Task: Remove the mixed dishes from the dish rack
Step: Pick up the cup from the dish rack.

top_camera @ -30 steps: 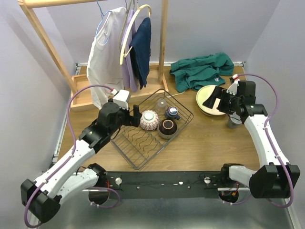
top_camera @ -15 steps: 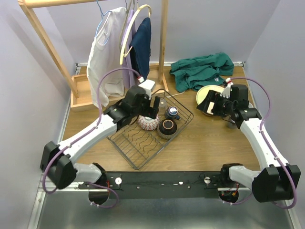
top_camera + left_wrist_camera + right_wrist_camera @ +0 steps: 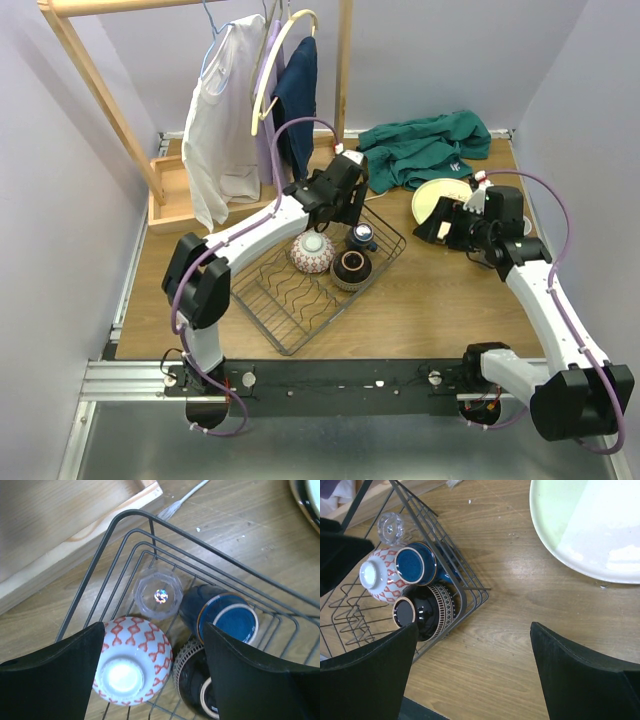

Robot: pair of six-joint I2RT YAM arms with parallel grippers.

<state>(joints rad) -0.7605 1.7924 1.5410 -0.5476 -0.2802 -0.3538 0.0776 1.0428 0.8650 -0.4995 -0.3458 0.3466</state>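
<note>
The black wire dish rack (image 3: 290, 305) sits mid-table. In its far corner lie an upside-down white bowl with red pattern (image 3: 313, 250), a dark blue cup (image 3: 361, 236), a dark patterned bowl (image 3: 351, 267) and a clear glass cup (image 3: 159, 595). My left gripper (image 3: 345, 205) is open and empty above that corner; in the left wrist view (image 3: 154, 625) its fingers straddle the white bowl (image 3: 131, 661) and the blue cup (image 3: 225, 620). Cream plates (image 3: 440, 198) are stacked on the table at the right. My right gripper (image 3: 440, 222) is open and empty at the plates' near-left edge, over bare wood (image 3: 474, 625).
A wooden clothes rack (image 3: 100, 90) with hanging garments stands at the back left, with its tray base (image 3: 170, 195) beside the dish rack. A green cloth (image 3: 425, 145) lies at the back right. A fork (image 3: 182, 500) lies just beyond the rack.
My left arm swung from the rack's left side to over its far corner with the cups and bowls. My right gripper shifted slightly left, off the plates.
</note>
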